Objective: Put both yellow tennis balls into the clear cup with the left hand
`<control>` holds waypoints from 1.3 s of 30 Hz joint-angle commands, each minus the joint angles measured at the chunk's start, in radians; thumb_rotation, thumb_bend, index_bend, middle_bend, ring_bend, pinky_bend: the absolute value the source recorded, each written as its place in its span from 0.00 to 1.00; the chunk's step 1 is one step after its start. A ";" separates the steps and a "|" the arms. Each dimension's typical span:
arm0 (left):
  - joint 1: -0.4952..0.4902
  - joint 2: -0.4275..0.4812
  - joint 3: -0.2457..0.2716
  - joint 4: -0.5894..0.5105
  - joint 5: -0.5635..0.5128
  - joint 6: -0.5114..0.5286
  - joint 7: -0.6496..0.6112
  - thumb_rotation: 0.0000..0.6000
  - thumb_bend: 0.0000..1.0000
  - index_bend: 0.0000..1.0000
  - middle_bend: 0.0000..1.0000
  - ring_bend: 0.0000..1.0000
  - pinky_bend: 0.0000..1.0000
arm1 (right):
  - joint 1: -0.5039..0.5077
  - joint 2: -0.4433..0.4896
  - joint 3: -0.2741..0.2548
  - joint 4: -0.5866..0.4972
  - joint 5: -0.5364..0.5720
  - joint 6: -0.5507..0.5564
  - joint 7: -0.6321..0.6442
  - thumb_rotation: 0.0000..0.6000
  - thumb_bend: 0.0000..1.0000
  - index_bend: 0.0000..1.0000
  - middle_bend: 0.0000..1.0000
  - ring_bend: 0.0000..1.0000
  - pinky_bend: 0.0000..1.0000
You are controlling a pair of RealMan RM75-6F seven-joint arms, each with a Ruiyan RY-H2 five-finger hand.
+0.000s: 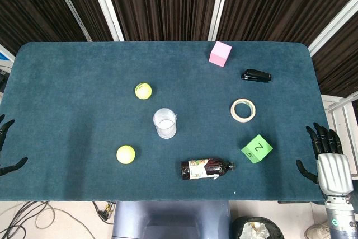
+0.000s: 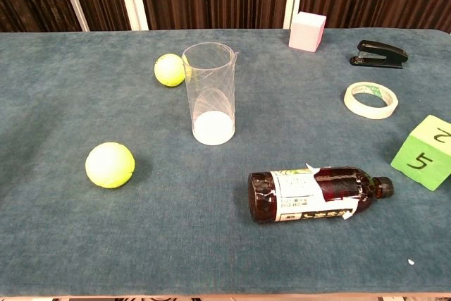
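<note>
A clear cup point(image 1: 165, 123) point(image 2: 209, 93) stands upright, with something white in the bottom, near the middle of the blue table. One yellow tennis ball point(image 1: 143, 90) point(image 2: 170, 70) lies behind it to the left. The other yellow ball point(image 1: 126, 154) point(image 2: 110, 165) lies nearer the front, left of the cup. My left hand point(image 1: 5, 146) shows only as dark fingers at the far left edge, spread and holding nothing, well away from both balls. My right hand point(image 1: 326, 149) hangs at the table's right front corner, fingers apart and empty. The chest view shows neither hand.
A brown bottle point(image 1: 206, 168) point(image 2: 317, 193) lies on its side in front of the cup. A green numbered cube point(image 1: 257, 149) point(image 2: 425, 151), a tape roll point(image 1: 243, 110) point(image 2: 371, 99), a black stapler point(image 1: 256, 75) point(image 2: 379, 53) and a pink cube point(image 1: 220, 53) point(image 2: 307, 31) occupy the right half.
</note>
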 commanded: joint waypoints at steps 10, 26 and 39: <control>0.003 0.003 0.005 -0.003 0.000 -0.006 -0.029 1.00 0.09 0.14 0.00 0.01 0.05 | 0.000 -0.001 0.000 0.001 0.001 -0.002 -0.002 1.00 0.35 0.09 0.00 0.00 0.00; -0.001 -0.009 0.000 0.018 0.011 0.003 -0.036 1.00 0.09 0.13 0.02 0.01 0.05 | 0.001 0.000 0.000 0.001 0.007 -0.008 -0.001 1.00 0.35 0.09 0.00 0.00 0.00; -0.199 0.047 0.018 -0.099 0.137 -0.271 -0.126 1.00 0.09 0.13 0.02 0.01 0.05 | 0.004 -0.011 0.000 0.003 0.016 -0.015 -0.021 1.00 0.35 0.09 0.00 0.00 0.00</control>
